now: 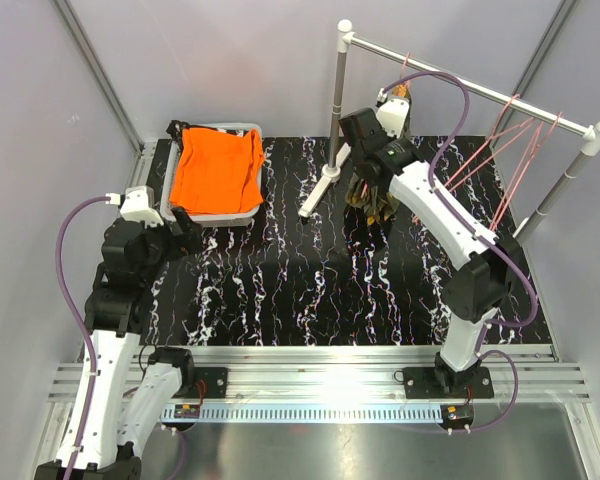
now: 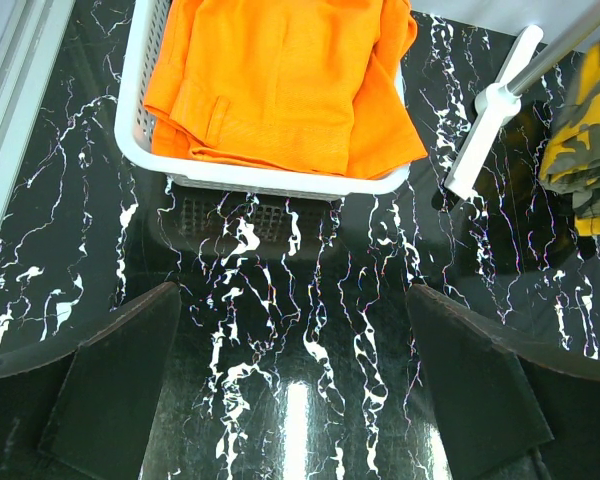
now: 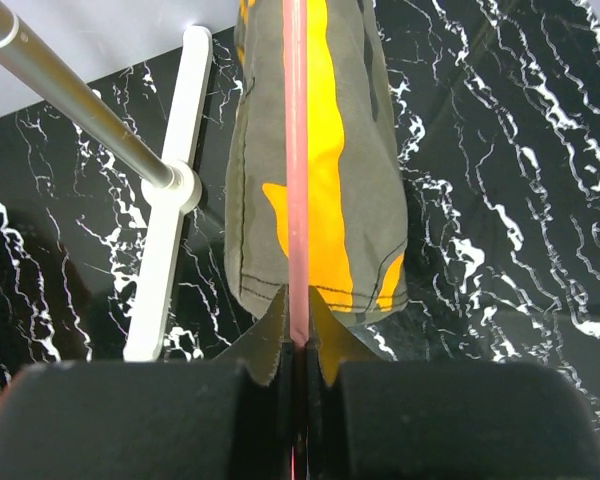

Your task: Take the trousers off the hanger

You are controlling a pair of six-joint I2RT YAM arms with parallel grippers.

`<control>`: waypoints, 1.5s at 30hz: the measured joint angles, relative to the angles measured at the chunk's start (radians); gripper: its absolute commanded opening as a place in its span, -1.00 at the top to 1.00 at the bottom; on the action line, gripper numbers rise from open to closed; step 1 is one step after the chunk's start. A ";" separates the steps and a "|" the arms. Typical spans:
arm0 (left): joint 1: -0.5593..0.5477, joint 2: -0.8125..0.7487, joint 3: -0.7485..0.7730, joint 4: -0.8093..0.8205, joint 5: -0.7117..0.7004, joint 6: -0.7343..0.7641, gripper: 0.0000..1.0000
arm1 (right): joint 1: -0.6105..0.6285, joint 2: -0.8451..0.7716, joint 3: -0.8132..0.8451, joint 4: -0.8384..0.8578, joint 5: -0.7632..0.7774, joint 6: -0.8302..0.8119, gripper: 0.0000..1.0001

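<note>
The camouflage trousers (image 3: 350,170), orange and olive, hang draped over a thin pink hanger (image 3: 297,150). My right gripper (image 3: 298,335) is shut on the hanger's bar just below the trouser hem. From above, the right gripper (image 1: 376,166) is beside the rack's left post, with the camouflage trousers (image 1: 372,196) hanging just above the table. The plain orange trousers (image 1: 217,168) lie in a white basket (image 1: 226,215) at the back left. My left gripper (image 2: 295,390) is open and empty, well above the table just in front of the basket (image 2: 270,182). The black speckled pair is not visible.
A clothes rack stands at the back with a white foot (image 1: 320,190), a grey post (image 3: 70,92) and a top rail (image 1: 470,88). Several empty pink hangers (image 1: 510,150) hang at the rail's right end. The black marbled table (image 1: 310,290) has grey walls around it.
</note>
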 measured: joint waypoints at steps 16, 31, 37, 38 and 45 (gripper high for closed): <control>-0.011 -0.008 0.000 0.008 0.090 -0.005 -0.98 | 0.000 -0.126 0.037 -0.017 -0.026 -0.185 1.00; -0.280 0.027 0.027 0.108 0.164 -0.068 -0.98 | 0.001 -0.345 0.002 -0.077 -0.180 -0.224 1.00; -0.708 0.110 0.049 0.259 -0.049 -0.064 -0.98 | 0.042 -0.553 -0.116 -0.169 -0.325 -0.180 1.00; -0.775 0.127 0.047 0.305 -0.075 -0.050 -0.98 | 0.063 -0.584 -0.133 -0.187 -0.344 -0.174 1.00; -1.131 0.303 0.039 0.632 -0.269 0.138 -0.98 | 0.265 -0.716 -0.271 -0.240 -0.366 -0.128 1.00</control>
